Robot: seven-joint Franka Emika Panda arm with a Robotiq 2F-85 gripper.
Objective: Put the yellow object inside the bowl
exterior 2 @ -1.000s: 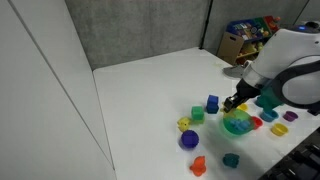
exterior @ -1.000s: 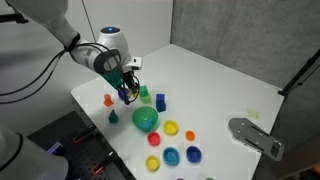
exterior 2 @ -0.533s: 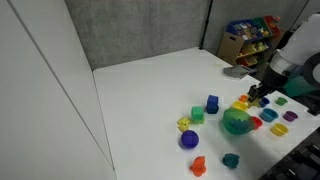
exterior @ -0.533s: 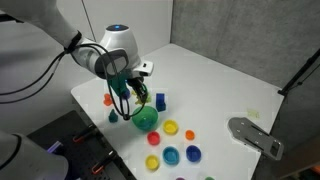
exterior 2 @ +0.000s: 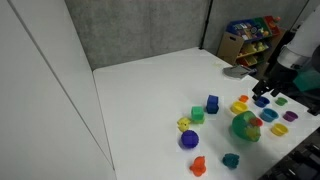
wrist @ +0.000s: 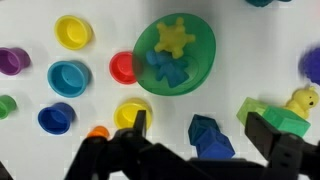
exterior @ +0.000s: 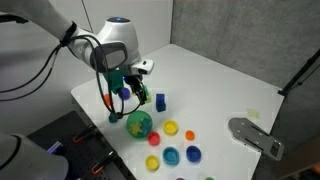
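Note:
The green bowl (wrist: 196, 72) sits at the top middle of the wrist view and shows in both exterior views (exterior: 140, 124) (exterior 2: 245, 127). The yellow object (wrist: 175, 38), a small star-like piece, lies inside the bowl next to a blue piece (wrist: 168, 70). My gripper (wrist: 200, 130) is open, its dark fingers (wrist: 135, 125) spread wide with nothing held. It hangs above the table just beside the bowl, over a blue block (wrist: 210, 137). In an exterior view the gripper (exterior: 127, 92) hovers up and to the left of the bowl.
Round caps in yellow (wrist: 73, 32), blue (wrist: 68, 77) and red (wrist: 123, 68) lie left of the bowl. A green block (wrist: 270, 115), another pale-yellow toy (wrist: 300, 100) and a purple ball (wrist: 310, 65) lie to the right. A grey metal fixture (exterior: 255, 135) sits near the table edge.
The gripper has opened and lifted away from the bowl. The yellow object now rests in the bowl, which has shifted slightly.

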